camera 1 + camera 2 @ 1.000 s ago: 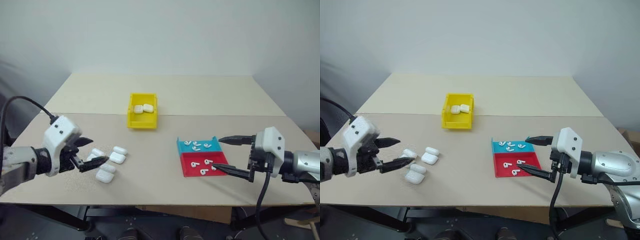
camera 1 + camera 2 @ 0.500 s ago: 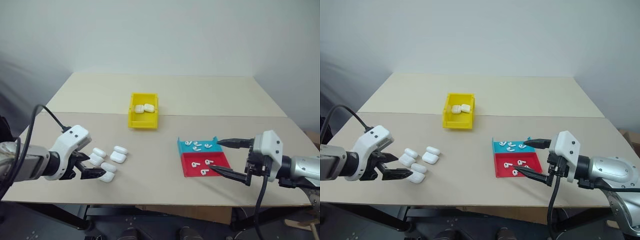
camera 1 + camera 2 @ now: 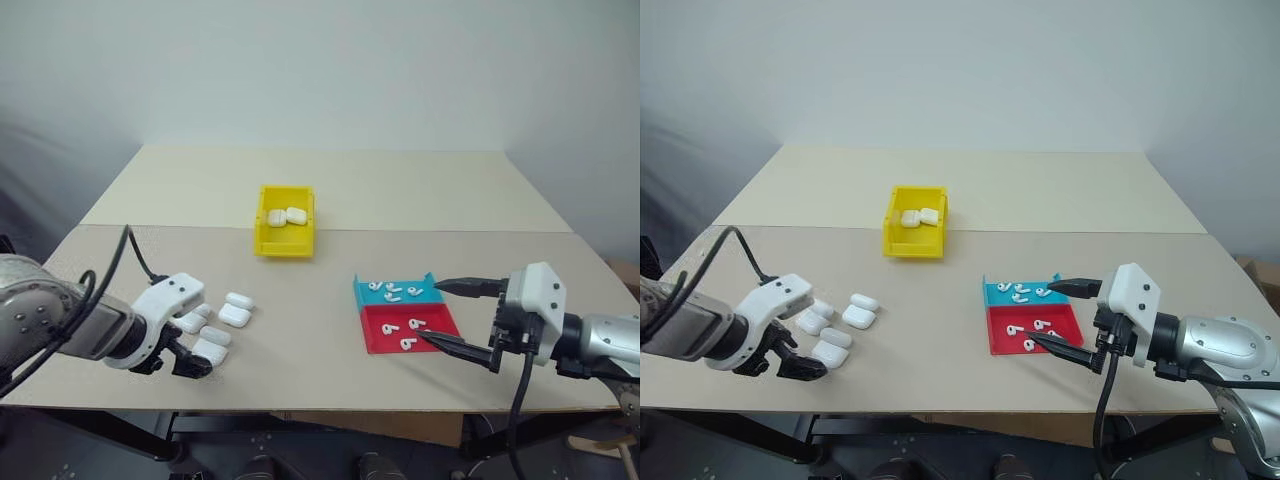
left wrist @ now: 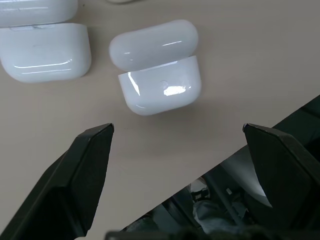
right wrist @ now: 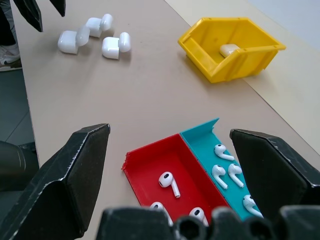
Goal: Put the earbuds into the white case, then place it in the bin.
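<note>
We find the task partly done. Two white cases already lie in the yellow bin (image 3: 285,222), upper centre of the left eye view, while a cluster of cases remains loose on the table (image 3: 330,190) at lower left. The earbuds (image 3: 404,327) still lie in the teal-and-red tray (image 3: 443,320) at right of centre, several in each half. For the current case, both the loading and the binning remain, in our judgement.

The left gripper (image 3: 180,362) stands at the lower left, pointing steeply down, fingers spread wide and holding nothing. In the left wrist view its two black fingers (image 4: 80,175) flank bare tabletop close to the table's near edge, with the nearest white case (image 4: 156,75) just beyond the tips and centred between them. This case lies on its side, the lid seam visible; we cannot tell whether the lid is fully closed. Two further cases (image 4: 45,50) lie at that frame's upper left, apart from it.

The right gripper (image 3: 452,313) hovers at the tray's right edge, jaws wide and empty, one finger near the teal half and the other over the near right corner of the red half. We see no contact with any earbud.
</note>
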Tool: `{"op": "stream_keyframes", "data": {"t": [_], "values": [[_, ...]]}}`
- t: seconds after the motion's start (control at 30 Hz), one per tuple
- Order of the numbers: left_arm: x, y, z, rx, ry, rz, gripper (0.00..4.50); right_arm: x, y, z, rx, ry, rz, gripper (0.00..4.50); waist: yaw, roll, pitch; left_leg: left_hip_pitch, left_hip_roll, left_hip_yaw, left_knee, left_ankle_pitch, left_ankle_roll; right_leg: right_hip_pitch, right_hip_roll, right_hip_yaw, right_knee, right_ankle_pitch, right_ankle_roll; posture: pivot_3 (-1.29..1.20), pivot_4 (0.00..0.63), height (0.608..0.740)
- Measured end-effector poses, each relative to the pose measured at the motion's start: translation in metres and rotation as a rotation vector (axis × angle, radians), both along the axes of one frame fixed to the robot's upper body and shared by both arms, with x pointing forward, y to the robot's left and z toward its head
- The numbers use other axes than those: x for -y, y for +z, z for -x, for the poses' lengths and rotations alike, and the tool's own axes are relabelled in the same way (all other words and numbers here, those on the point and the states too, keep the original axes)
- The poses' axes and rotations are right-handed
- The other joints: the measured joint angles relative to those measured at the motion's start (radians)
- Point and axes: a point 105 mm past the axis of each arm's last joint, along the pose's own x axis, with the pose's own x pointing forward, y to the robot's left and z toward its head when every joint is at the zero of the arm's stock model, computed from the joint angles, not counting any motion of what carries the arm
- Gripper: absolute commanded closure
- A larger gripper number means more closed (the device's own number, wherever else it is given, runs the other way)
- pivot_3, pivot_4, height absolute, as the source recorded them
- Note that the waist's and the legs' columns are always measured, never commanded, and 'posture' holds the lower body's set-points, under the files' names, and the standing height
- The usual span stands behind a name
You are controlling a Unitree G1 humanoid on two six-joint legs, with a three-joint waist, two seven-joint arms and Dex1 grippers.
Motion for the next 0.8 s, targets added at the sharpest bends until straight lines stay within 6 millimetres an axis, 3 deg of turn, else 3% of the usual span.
{"op": "stream_keyframes", "data": {"t": [0.3,0.8], "values": [[0.004,-0.007,-0.014,0.024,0.085,-0.091,0.00,-0.001,-0.001,0.001,0.000,-0.006,-0.005,0.03,0.001,-0.001,0.000,0.000,-0.001,-0.001,0.000,0.000,0.000,0.001,0.000,0.001,0.000,0.000,0.000,0.00,0.150,0.740],[0.020,-0.025,-0.027,0.017,0.202,-0.061,0.00,-0.001,-0.001,0.001,0.004,-0.013,-0.013,0.03,0.008,-0.001,0.000,0.001,-0.002,-0.001,0.001,0.001,-0.001,0.001,0.000,0.001,0.000,0.001,0.000,0.00,0.150,0.740]]}}
